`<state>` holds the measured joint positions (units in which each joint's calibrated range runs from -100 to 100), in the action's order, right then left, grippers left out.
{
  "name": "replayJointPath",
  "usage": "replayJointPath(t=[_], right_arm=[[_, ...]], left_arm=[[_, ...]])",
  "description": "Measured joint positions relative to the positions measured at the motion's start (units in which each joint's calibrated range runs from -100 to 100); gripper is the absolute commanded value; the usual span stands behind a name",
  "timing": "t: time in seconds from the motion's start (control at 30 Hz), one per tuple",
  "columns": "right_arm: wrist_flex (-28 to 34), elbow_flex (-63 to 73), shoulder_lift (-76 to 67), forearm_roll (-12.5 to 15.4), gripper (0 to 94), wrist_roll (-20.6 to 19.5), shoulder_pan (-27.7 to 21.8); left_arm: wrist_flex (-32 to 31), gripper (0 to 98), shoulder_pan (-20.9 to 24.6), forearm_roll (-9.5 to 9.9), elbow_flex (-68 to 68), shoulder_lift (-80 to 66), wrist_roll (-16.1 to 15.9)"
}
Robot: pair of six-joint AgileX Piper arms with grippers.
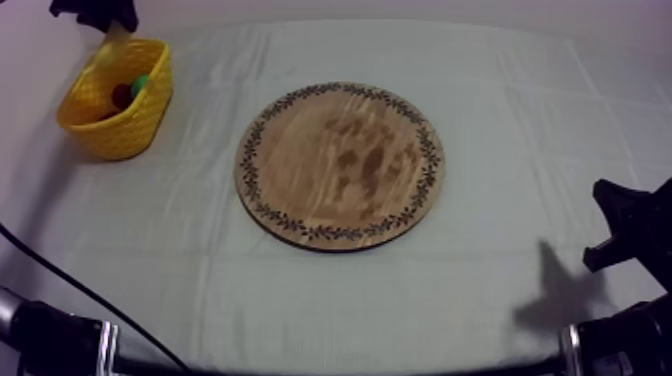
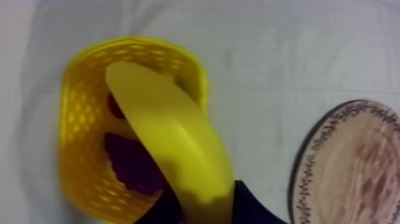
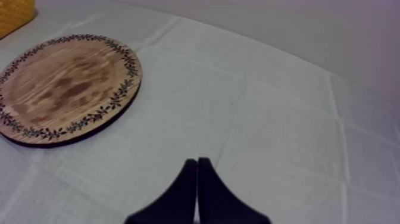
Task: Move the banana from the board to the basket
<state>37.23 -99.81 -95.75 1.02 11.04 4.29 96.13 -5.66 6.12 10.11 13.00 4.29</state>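
The banana (image 2: 172, 137) is clamped at one end between the left gripper's (image 2: 205, 210) black fingers. Its smooth, curved long axis is pointed away from them, over the mouth of the yellow basket (image 2: 74, 149), whose wall is a perforated lattice. Well apart from the basket, past the round wooden board (image 3: 65, 89), the right gripper (image 3: 197, 173) is closed on nothing.
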Motion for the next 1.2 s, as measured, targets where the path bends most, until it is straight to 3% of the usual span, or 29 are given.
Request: replayJointPath(t=[0.23, 0.5, 0.7, 0.9, 1.2], right_arm=[[0.0, 0.0, 0.0, 0.0, 0.3, 0.0, 0.0], [0.0, 0.0, 0.0, 0.0, 0.3, 0.0, 0.0], [0.0, 0.0, 0.0, 0.0, 0.3, 0.0, 0.0], [0.0, 0.0, 0.0, 0.0, 0.3, 0.0, 0.0], [0.0, 0.0, 0.0, 0.0, 0.3, 0.0, 0.0]], left_arm=[[-0.9, 17.6, 5.2, 0.72, 4.1, 6.0, -3.6], [-3.1, 53.2, 8.8, -0.19, 5.4, 8.1, -6.4], [-4.0, 69.3, 8.6, -0.26, 1.5, 5.0, -6.4], [-6.5, 67.7, 7.0, -0.46, -6.2, -2.7, -4.8], [-15.8, 44.7, 3.0, -0.65, -19.3, -23.1, -2.0]])
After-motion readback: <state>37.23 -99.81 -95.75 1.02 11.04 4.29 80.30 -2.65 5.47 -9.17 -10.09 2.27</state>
